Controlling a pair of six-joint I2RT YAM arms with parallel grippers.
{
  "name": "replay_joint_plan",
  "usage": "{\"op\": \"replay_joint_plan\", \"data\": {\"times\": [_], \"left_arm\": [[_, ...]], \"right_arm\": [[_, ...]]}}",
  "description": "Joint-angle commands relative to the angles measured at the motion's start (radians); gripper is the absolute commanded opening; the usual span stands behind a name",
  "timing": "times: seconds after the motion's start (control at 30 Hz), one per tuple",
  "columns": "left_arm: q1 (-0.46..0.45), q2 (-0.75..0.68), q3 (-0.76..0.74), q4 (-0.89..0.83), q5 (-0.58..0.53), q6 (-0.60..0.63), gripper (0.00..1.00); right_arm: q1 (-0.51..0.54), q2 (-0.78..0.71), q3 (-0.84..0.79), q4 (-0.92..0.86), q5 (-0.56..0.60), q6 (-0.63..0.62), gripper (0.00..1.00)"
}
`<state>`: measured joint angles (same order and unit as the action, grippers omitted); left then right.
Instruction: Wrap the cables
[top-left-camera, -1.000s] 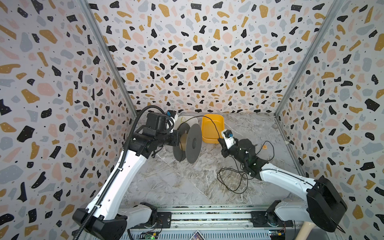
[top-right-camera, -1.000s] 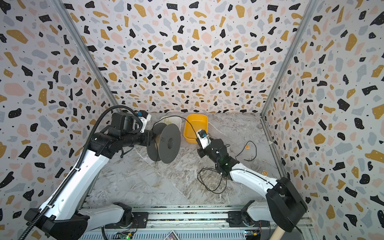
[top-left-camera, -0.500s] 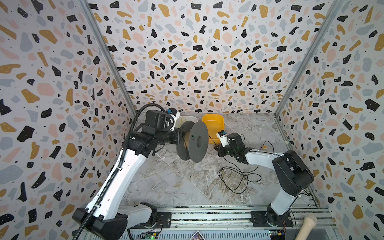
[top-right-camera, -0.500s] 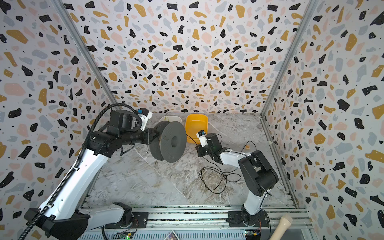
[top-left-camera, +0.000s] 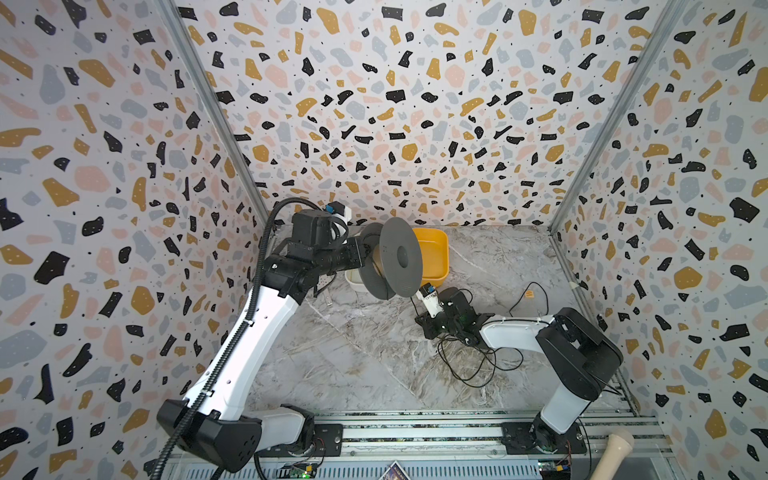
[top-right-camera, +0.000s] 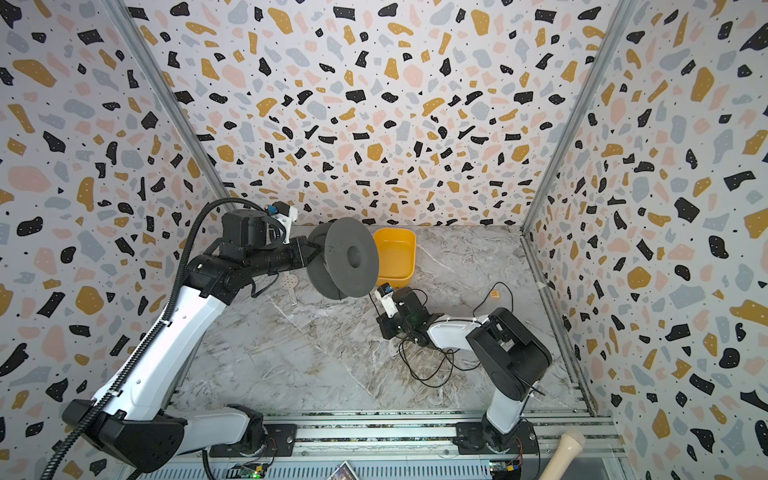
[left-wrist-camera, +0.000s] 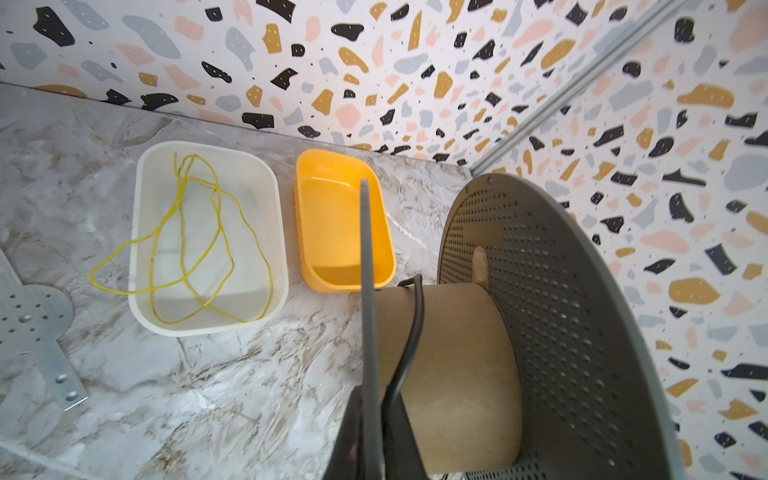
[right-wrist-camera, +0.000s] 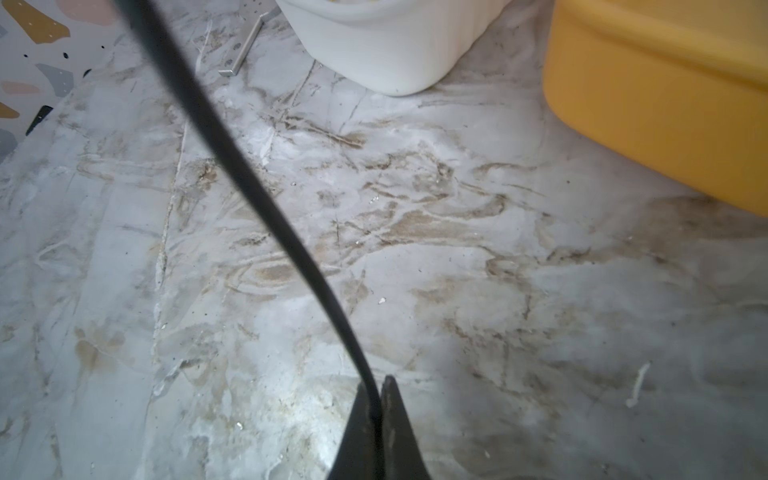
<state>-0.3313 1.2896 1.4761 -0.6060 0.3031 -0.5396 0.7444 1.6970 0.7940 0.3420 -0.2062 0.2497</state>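
left hand (left-wrist-camera: 374, 409) clamped on reel (top-left-camera: 390, 270) rim, holding it clear of the counter (top-left-camera: 353, 361) so I can wind | right hand (right-wrist-camera: 376, 390) pinching black cord (right-wrist-camera: 262, 208) to feed it up to the reel | spare loops lie near-right on counter

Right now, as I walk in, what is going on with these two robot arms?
The left arm holds a grey spool in the air, jaws shut on one flange. The right arm has its jaws shut on the black cable, low over the marble table, near the spool. One strand crosses the spool's cardboard core; most of the cable lies in loose loops on the table beside the right arm.
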Motion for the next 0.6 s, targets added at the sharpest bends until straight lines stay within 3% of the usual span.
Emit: {"op": "replay_joint_plan", "data": {"times": [0.0,0.3,0.57], "left_arm": [[0.007,-0.027,-0.034,0.280,-0.020,-0.157,0.00],[0.007,-0.043,-0.128,0.416,-0.089,-0.262,0.00],[0.006,-0.062,-0.177,0.471,-0.191,-0.275,0.00]], "right_arm": [[0.032,-0.065,0.012,-0.021,0.073,-0.001,0.00],[0.120,-0.086,0.058,-0.071,0.156,0.010,0.00],[0.193,-0.100,0.122,-0.145,0.226,-0.004,0.00]]}}
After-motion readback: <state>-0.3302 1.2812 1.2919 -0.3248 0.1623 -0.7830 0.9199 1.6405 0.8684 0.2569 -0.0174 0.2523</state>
